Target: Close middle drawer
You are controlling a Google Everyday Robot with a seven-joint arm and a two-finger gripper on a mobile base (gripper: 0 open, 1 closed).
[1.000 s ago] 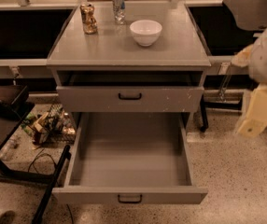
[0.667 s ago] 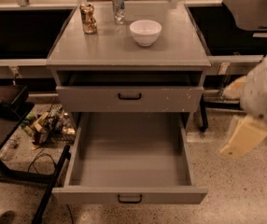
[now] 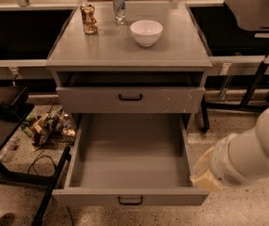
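The middle drawer (image 3: 130, 154) is pulled far out of the grey cabinet (image 3: 125, 51). Its long tray is empty, and its low front panel (image 3: 78, 197) has a small black handle (image 3: 130, 200) at the centre. Above it, a taller-fronted drawer (image 3: 162, 100) with white chip marks stands slightly open. My white arm (image 3: 252, 154) comes in from the right. The gripper (image 3: 201, 174), a tan-coloured end, is just beside the open drawer's right front corner. I cannot see whether it touches the drawer.
On the cabinet top stand a white bowl (image 3: 146, 32), a drink can (image 3: 119, 6) and a brown snack item (image 3: 89, 19). A wire basket of clutter (image 3: 47, 126) and a black stand (image 3: 3, 126) are on the floor at left. Table legs (image 3: 257, 79) stand at right.
My arm has swung down and to the left, from beside the cabinet's right edge to the open drawer's right front corner. The drawers have not moved.
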